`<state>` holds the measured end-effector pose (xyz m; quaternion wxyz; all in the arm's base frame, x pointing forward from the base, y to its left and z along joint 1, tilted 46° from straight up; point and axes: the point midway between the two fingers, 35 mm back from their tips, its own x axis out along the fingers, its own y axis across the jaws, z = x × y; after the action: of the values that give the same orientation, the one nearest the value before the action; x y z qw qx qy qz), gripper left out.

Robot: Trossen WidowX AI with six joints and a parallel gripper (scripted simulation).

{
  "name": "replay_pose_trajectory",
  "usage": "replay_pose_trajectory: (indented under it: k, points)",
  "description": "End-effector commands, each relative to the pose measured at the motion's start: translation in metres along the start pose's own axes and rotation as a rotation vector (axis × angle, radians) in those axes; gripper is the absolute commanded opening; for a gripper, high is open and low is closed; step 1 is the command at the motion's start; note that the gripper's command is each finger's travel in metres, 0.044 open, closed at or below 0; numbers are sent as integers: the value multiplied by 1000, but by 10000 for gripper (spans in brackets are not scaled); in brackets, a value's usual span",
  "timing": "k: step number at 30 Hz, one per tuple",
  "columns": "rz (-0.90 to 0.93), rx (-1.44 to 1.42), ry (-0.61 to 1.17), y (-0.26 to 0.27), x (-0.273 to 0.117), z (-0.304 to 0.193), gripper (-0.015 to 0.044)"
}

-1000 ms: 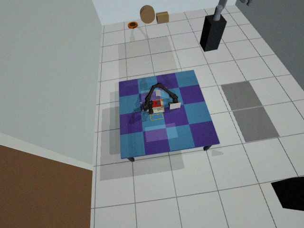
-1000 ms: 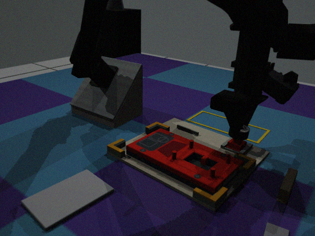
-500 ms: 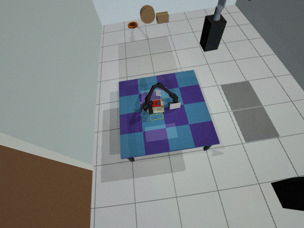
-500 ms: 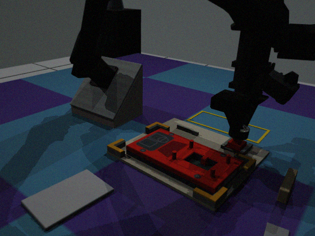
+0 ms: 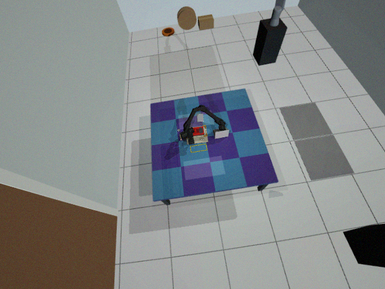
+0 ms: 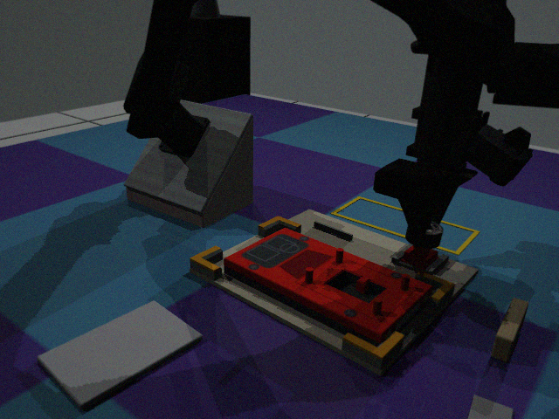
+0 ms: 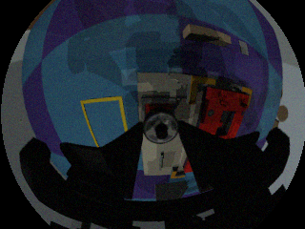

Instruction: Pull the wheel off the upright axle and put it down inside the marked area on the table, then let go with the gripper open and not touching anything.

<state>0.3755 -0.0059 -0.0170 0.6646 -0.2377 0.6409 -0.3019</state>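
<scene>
Grey and small, the wheel point(image 6: 430, 231) looks light and rigid, clamped by its rim in the hand point(image 6: 423, 234), right of frame centre.

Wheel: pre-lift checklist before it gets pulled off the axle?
1. Gripper shut on the wheel: ok.
2. Wheel centred between the fingers, wrist view: ok.
3. Wheel free of the axle: cannot tell; it sits just above the red block.
4. Marked area holds no object: ok.
5. Route to the marked area, right beside the board: ok, nothing stands between.
6. Tan block away from the route: ok.
</scene>
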Motion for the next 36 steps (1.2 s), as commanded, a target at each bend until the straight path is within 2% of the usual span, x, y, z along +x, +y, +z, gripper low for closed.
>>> replay_pose_trajectory:
  k: [1,36]
  points:
    - [2,-19,-9,2,-12,-2,0]
    - [0,-21,-7,2,-24,-2,0]
